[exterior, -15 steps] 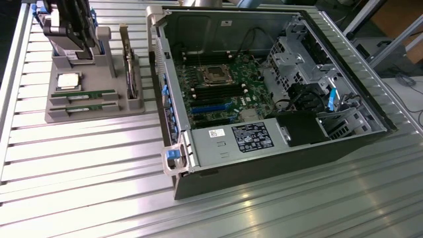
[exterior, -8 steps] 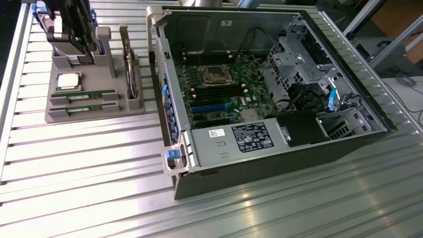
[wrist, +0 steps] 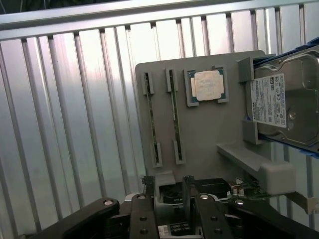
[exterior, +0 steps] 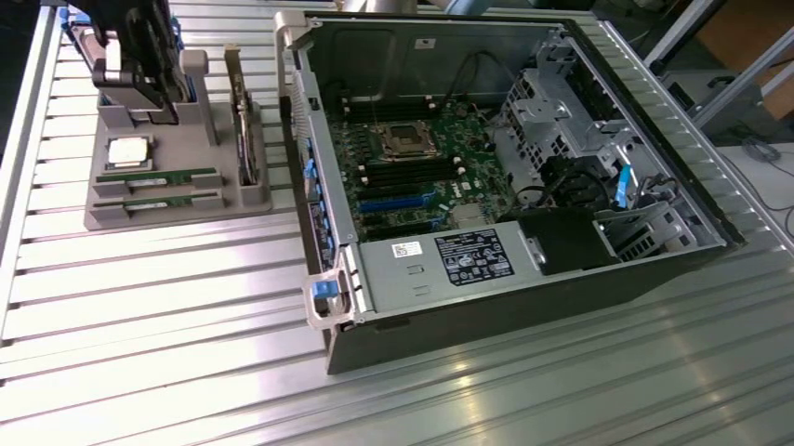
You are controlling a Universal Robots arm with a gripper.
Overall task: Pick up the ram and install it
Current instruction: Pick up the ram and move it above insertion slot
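Note:
Two green ram sticks (exterior: 158, 175) (exterior: 158, 199) lie side by side in slots of a grey holder tray (exterior: 186, 218), at the exterior view's left. In the wrist view the same sticks (wrist: 152, 119) (wrist: 174, 117) show edge-on. My black gripper (exterior: 155, 93) hangs over the far end of the tray, beyond the sticks and apart from them. It is open (wrist: 167, 194), with only a grey tray post showing in the gap between its fingers (wrist: 144, 199). The black memory slots (exterior: 400, 172) sit on the motherboard inside the open computer case (exterior: 496, 307).
A square silver processor (exterior: 128, 151) rests on the tray beside the sticks. A hard drive (wrist: 286, 99) in a blue carrier and an upright card (exterior: 242, 121) stand on the tray too. Everything rests on a ribbed metal table (exterior: 149, 316).

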